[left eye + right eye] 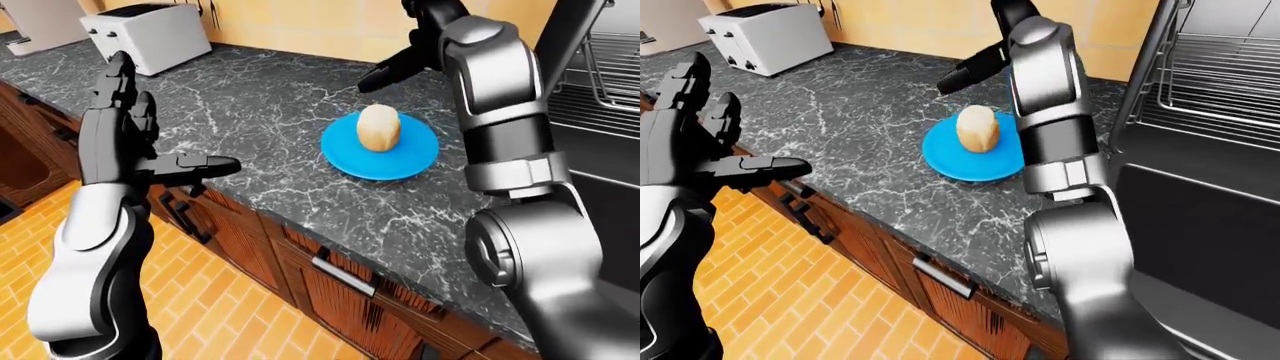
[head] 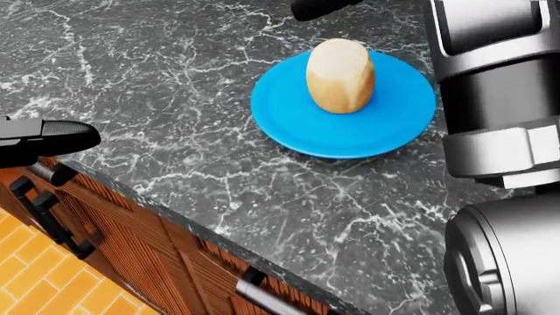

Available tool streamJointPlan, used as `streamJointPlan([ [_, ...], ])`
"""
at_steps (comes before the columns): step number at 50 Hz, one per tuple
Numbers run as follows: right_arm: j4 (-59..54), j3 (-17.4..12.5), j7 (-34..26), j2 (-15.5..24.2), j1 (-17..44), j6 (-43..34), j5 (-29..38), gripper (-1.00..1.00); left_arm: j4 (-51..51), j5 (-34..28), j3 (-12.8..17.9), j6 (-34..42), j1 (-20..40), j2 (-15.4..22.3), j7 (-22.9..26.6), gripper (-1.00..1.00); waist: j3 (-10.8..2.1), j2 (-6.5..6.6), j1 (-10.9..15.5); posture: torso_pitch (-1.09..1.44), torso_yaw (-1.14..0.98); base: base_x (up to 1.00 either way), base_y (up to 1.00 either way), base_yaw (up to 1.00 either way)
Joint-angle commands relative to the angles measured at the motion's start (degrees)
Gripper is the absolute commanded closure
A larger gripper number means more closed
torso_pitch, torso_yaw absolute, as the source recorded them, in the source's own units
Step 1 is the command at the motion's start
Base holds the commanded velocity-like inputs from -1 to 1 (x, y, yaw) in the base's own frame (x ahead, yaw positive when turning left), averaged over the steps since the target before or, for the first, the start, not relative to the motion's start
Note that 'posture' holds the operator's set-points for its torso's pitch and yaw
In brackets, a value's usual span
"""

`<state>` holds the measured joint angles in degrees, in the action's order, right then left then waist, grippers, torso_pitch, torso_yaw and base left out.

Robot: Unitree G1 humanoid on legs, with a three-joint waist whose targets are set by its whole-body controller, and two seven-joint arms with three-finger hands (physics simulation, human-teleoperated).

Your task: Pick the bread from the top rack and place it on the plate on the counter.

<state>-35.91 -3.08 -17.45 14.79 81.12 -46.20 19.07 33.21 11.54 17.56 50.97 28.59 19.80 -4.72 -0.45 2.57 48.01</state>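
bread on the plate

dark marbled tabletop (image 2: 175, 79) carries a blue plate (image 2: 297, 125), and the bread (image 2: 341, 75) stands upright on it. right hand (image 1: 405, 56) hovers above the bread, fingers spread, touching nothing. left hand (image 1: 130, 142) hangs open near the tabletop's edge, well apart. toaster (image 1: 150, 34) sits upper left.

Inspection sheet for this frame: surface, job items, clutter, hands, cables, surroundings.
Surface: dark marbled counter.
Job's things: bread stands upright on the blue plate; nothing touches it.
Clutter: white toaster at the counter's top left in the left-eye view.
Grippers: right hand open, above the plate; left hand open, off the counter edge.
Cables: nothing seen.
Surroundings: wire rack at right, wooden cabinets, orange tile floor.
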Motion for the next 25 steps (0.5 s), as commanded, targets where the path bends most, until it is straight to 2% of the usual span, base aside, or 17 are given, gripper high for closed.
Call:
streamJointPlan([
  [1, 4.8, -0.1, 0.1, 0.3, 2.2, -0.7, 0.2, -1.00, 1.5, -0.2, 0.6, -1.6, 1.2, 0.7, -0.2, -1.00, -1.53, -0.07, 0.1, 0.00, 0.82, 0.00, 0.00, 0.00],
  [8, 16.8, 0.5, -1.4, -0.2, 0.7, -8.2, 1.0, -1.00, 1.8, 0.1, 0.8, -1.5, 1.0, 0.6, -0.3, -1.00, -1.25, -0.18, 0.2, 0.00, 0.82, 0.00, 0.00, 0.00],
  [25, 34.3, 2.2, -5.9, -0.9, 0.7, -19.7, 5.3, -1.00, 1.2, -0.5, 0.3, -2.2, 0.7, 0.2, -0.4, -1.00, -0.87, -0.40, 0.4, 0.00, 0.82, 0.00, 0.00, 0.00],
])
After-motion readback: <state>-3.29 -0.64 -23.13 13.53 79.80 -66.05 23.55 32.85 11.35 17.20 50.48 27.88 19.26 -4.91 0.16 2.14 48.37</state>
